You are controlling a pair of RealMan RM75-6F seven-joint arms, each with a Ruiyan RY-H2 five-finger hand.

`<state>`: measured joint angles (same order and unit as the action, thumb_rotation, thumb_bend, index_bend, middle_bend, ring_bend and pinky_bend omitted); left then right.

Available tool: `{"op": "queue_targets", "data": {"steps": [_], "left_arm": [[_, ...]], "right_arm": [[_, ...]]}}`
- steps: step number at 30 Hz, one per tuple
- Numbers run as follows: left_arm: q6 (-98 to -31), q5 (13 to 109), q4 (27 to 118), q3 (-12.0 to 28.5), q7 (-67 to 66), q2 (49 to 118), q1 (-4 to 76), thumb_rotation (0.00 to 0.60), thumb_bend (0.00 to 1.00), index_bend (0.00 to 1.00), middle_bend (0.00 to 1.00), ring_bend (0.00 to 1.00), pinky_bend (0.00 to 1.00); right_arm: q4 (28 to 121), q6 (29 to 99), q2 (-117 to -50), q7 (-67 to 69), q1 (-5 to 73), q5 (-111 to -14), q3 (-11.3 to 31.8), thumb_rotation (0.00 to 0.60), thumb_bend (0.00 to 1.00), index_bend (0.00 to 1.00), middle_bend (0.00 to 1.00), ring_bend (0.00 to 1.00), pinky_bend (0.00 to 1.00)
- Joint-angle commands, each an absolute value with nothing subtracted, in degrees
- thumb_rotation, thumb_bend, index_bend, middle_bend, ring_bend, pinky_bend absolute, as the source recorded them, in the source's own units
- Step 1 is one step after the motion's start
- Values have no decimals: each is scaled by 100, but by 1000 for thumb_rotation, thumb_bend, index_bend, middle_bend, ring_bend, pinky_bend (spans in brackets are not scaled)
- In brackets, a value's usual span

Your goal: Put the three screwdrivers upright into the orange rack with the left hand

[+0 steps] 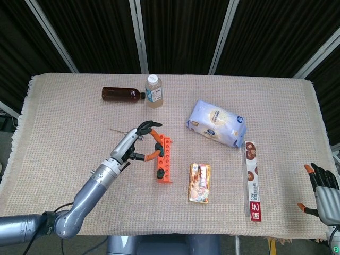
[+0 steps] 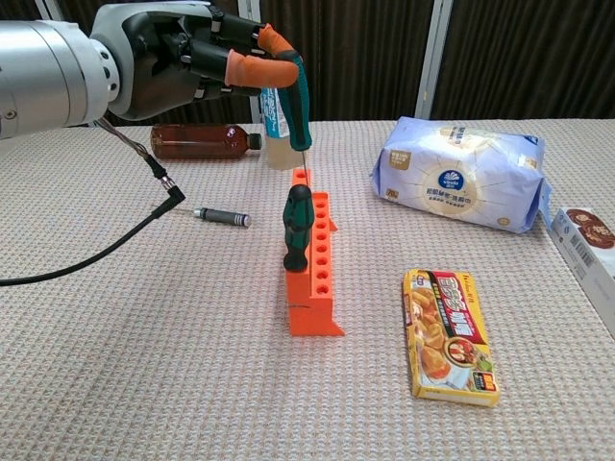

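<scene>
Coarse woven tablecloth, matt orange plastic rack, glossy pack of wipes

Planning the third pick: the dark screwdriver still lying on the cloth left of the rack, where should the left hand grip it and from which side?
Grip the dark screwdriver by its thick knurled handle, from above. It lies flat on the table cloth, and its thin shaft looks too slim to pinch. The space around it is open, with the orange rack well to its right. The left hand now holds the green screwdriver.
</scene>
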<state>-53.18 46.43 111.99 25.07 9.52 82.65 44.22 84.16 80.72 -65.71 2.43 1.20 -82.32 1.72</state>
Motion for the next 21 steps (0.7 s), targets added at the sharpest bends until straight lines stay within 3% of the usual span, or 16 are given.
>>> {"op": "queue_targets", "data": {"steps": [1, 21], "left_arm": [[-5303, 4536, 11115, 2482, 887, 8336, 4512, 600, 388, 698, 135, 0, 0], [-5377, 4381, 11017, 2380, 769, 8363, 4670, 600, 388, 692, 129, 0, 0]], "right_arm": [[8408, 8072, -6570, 252, 115, -8220, 176, 600, 0, 0, 0, 0, 0], [8368, 7996, -6589, 276, 133, -8173, 187, 600, 0, 0, 0, 0, 0]]}}
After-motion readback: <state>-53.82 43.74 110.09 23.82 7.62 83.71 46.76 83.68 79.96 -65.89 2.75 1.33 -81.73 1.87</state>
